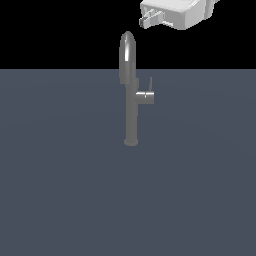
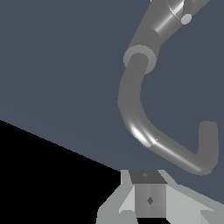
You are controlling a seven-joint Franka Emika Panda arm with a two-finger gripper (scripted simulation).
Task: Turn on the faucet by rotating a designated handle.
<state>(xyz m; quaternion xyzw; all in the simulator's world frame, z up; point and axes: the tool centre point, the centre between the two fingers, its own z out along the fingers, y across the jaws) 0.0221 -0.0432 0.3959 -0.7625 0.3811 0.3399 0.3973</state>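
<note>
Grey metal all round on this one: the faucet [image 1: 131,107] is a tall slim column standing upright on a small round base, sitting on a flat slate-blue surface [image 1: 60,190] roughly in the middle of the exterior view, a bit toward the far side where the surface ends against a black background. Its shiny spout [image 1: 127,52] arches up high at the top, with a bright highlight running down it. On the exterior view's right of the column there's 1 handle [image 1: 146,95], a short horizontal stub about midway up, with a thin flat lever at its end pointing straight up. The gripper [image 1: 147,20] is up in the top right of that view, white and blocky, higher than the spout's arch and off to the exterior view's right of it, well apart from the handle and touching nothing. Its 2 fingers [image 1: 145,21] poke out toward the exterior view's left with their tips together, so it looks closed, and it's got nothing in its grasp. The wrist view looks down along the faucet [image 2: 131,96] from above: you see the curved spout sweeping round, the column running off toward the base, and the gripper's pale body [image 2: 148,199] at the edge of frame, clear of the metal.
</note>
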